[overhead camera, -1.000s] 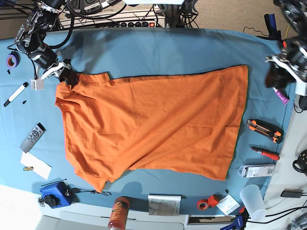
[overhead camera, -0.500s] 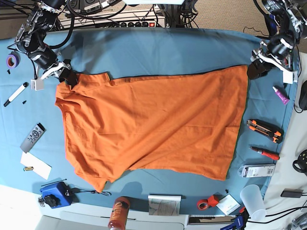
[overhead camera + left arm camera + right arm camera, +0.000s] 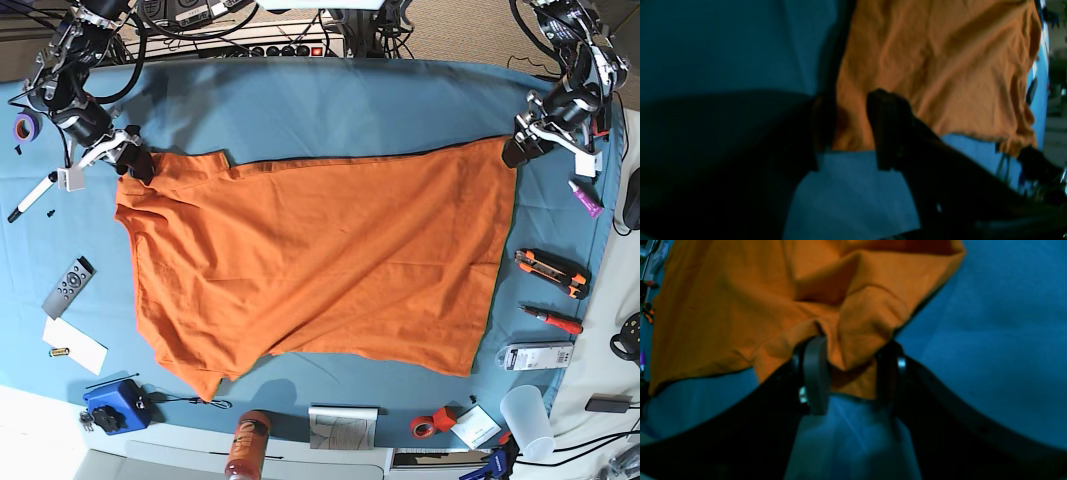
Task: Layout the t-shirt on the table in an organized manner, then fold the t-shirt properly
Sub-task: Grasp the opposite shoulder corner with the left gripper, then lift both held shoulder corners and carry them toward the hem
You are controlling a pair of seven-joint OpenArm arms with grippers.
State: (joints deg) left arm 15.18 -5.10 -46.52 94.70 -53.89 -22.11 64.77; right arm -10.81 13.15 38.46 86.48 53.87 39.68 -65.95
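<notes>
The orange t-shirt (image 3: pixel 320 260) lies spread and wrinkled across the teal table (image 3: pixel 330 105), neck end at the left, hem at the right. My right gripper (image 3: pixel 138 165) is at the shirt's far left corner. In the right wrist view the right gripper (image 3: pixel 851 373) is part open around a bunched fold of the t-shirt (image 3: pixel 740 300). My left gripper (image 3: pixel 517 150) is at the far right hem corner. In the left wrist view the left gripper (image 3: pixel 855 133) is open, its fingers straddling the corner of the t-shirt (image 3: pixel 933 66), low over the table (image 3: pixel 723 43).
Left edge: purple tape roll (image 3: pixel 25 125), marker (image 3: pixel 33 196), remote (image 3: pixel 68 286), white paper (image 3: pixel 75 345), blue box (image 3: pixel 118 405). Front edge: orange can (image 3: pixel 248 445), red tape (image 3: pixel 425 427), plastic cup (image 3: pixel 527 420). Right edge: purple tube (image 3: pixel 586 200), utility knife (image 3: pixel 550 273), screwdriver (image 3: pixel 550 319).
My left arm has come in from the right edge of the table to the shirt's far right hem corner. My right gripper has shifted slightly left.
</notes>
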